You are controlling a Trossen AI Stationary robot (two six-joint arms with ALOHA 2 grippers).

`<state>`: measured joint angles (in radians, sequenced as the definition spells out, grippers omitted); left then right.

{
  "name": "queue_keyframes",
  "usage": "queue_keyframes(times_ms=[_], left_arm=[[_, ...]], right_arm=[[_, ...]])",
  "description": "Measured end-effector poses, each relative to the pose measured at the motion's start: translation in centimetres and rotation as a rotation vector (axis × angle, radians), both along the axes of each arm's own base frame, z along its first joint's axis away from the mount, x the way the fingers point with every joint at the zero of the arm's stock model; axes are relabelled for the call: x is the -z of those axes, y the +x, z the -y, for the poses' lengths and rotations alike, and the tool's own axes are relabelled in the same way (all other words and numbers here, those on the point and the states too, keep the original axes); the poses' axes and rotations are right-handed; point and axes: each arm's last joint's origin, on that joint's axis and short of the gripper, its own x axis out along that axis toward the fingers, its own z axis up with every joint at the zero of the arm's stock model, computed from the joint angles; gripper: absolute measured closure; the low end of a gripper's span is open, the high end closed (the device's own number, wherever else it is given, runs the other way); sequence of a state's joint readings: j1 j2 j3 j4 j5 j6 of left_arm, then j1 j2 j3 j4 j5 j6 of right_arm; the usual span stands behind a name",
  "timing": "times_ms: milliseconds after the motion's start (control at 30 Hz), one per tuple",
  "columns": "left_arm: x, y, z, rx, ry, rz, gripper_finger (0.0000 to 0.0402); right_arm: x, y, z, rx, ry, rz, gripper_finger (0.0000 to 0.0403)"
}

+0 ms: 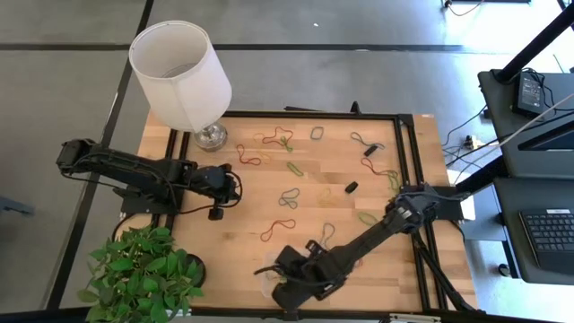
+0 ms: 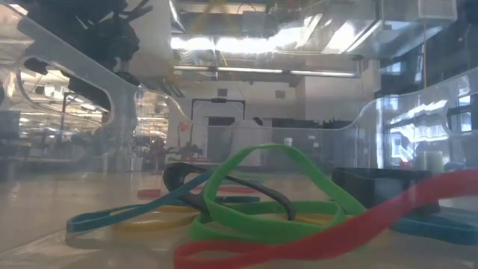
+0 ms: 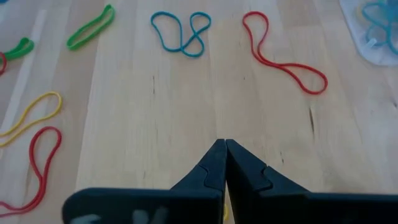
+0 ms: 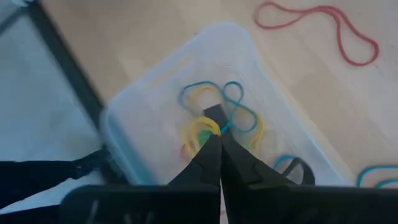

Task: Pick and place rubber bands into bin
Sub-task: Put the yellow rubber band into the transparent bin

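Observation:
The bin (image 4: 155, 74), a clear shallow tub, stands at the table's near edge (image 1: 269, 285) and holds several rubber bands (image 4: 239, 115), seen close up in the low view as a green one (image 2: 261, 196) and a red one (image 2: 336, 233). My right gripper (image 4: 216, 135) hangs over the bin (image 1: 289, 283), shut on a yellowish rubber band. More rubber bands lie loose on the wood (image 1: 287, 199). My left gripper (image 3: 224, 143) is shut above bare wood at the left (image 1: 215, 213), with a blue band (image 3: 181, 34) and a red band (image 3: 283, 59) lying beyond it. My right gripper pinches a yellowish rubber band (image 4: 204, 127) between its two fingertips, coming from above and slanting down. Only a short curl of the band shows at the tips, above the bands in the bin. How much hangs below is hidden by the fingers.
A lamp with a white shade (image 1: 179, 67) stands at the far left corner and a potted plant (image 1: 143, 274) at the near left. A small black object (image 1: 351, 187) lies mid-table. A black frame (image 1: 408, 152) runs along the far and right edges.

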<state>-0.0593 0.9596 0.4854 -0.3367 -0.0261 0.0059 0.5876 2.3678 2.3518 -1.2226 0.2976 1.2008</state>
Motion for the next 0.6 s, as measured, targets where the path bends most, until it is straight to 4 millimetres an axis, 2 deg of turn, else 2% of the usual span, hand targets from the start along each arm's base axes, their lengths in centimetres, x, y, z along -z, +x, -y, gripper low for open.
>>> queue_keyframes(times_ms=[133,267,400,600], left_arm=[[0.0,0.0,0.0,0.0,0.0,-0.001,0.0399],[0.0,0.0,0.0,0.0,0.0,-0.003,0.0399],[0.0,0.0,0.0,0.0,0.0,-0.006,0.0399],[0.0,0.0,0.0,0.0,0.001,-0.006,0.0399]], right_arm=[[2.9,1.3,0.9,0.021,-0.011,-0.096,0.0403],[4.7,1.8,2.0,0.062,0.029,-0.213,0.0402],[5.3,1.7,2.4,0.071,0.108,-0.316,0.0393],[5.3,1.4,2.0,0.088,0.136,-0.33,0.0359]])
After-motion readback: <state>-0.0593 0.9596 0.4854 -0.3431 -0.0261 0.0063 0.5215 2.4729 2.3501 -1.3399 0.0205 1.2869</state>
